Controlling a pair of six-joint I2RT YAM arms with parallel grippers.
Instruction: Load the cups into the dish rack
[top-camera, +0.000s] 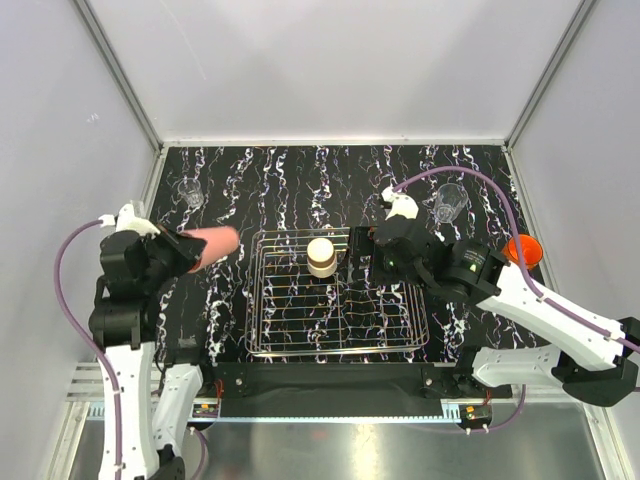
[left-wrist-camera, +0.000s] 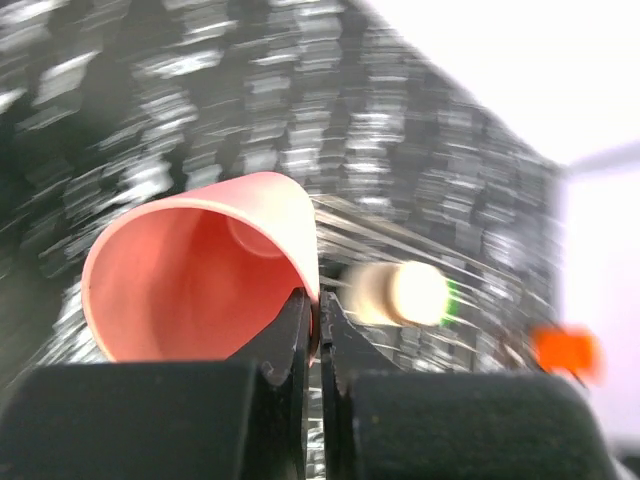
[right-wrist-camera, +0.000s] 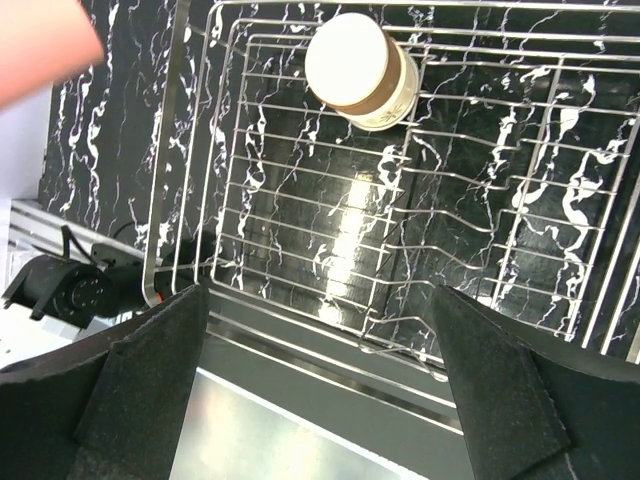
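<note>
My left gripper (left-wrist-camera: 318, 322): pinching the pink tumbler (left-wrist-camera: 200, 270) by its rim, left of centre.
My right gripper (right-wrist-camera: 315, 305): spread wide, empty, over the dish rack (right-wrist-camera: 480, 262).
Cream cup (right-wrist-camera: 358, 68): upper centre, in the rack.

Five cups in total: one pale pink tumbler (top-camera: 212, 244), one orange cup (top-camera: 523, 249), one cream cup with a brown band (top-camera: 321, 256), and two clear glasses, counted as a left glass (top-camera: 190, 192) and a right glass (top-camera: 449, 202). One silver wire dish rack (top-camera: 330, 352). One black marbled counter (top-camera: 300, 185). Two robot arms, a left arm (top-camera: 125, 320) and a right arm (top-camera: 540, 300). Each arm carries one tool, so two: the left tool (left-wrist-camera: 318, 318) and the right tool (right-wrist-camera: 315, 370). Two purple cables, one per arm.
</note>
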